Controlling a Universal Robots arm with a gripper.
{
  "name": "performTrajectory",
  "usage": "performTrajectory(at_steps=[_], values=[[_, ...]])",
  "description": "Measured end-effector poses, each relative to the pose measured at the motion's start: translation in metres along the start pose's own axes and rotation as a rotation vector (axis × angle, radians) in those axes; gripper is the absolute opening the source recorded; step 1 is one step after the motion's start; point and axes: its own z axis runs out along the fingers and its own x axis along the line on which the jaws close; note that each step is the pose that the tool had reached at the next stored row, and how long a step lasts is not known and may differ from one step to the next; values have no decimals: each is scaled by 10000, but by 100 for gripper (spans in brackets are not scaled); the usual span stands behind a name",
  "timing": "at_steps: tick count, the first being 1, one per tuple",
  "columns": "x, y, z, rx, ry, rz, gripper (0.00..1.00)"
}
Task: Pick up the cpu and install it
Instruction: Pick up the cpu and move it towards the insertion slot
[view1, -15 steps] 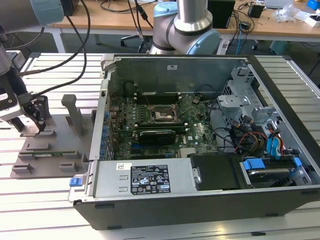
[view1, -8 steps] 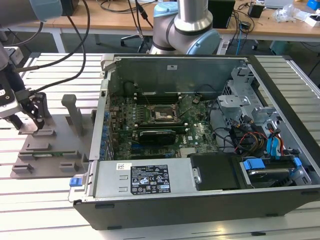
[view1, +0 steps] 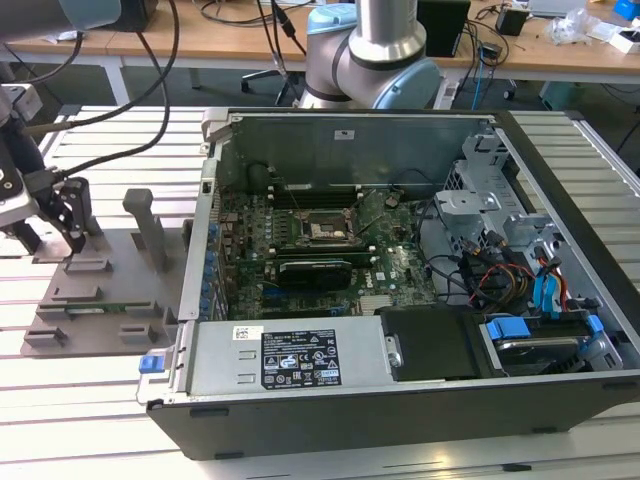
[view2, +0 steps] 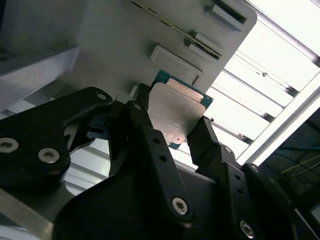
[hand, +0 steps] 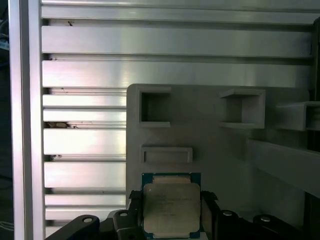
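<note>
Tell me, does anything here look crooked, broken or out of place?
Nothing stands out. The small square silver-topped chip looks undamaged and lines up squarely with the grey plastic tray, at the black gripper. The open computer case shows nothing spilled.

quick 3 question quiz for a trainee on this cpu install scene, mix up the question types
1. True or false: the small flat square silver-topped chip already sits inside the open grey metal computer case.
2. Pick one. The black pincer is at: A the chip; B the blue latch; C the green motherboard.
3. Fill the gap: in the exterior view, the grey plastic tray with upright posts lies to the case's ____.

Key: 1 false, the chip is over the tray, outside the case. 2 A. 3 left, as the exterior view shows it.
</note>
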Motion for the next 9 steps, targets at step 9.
performTrajectory(at_steps=[9], values=[[-3,-4,-92,0,-1,0,55]])
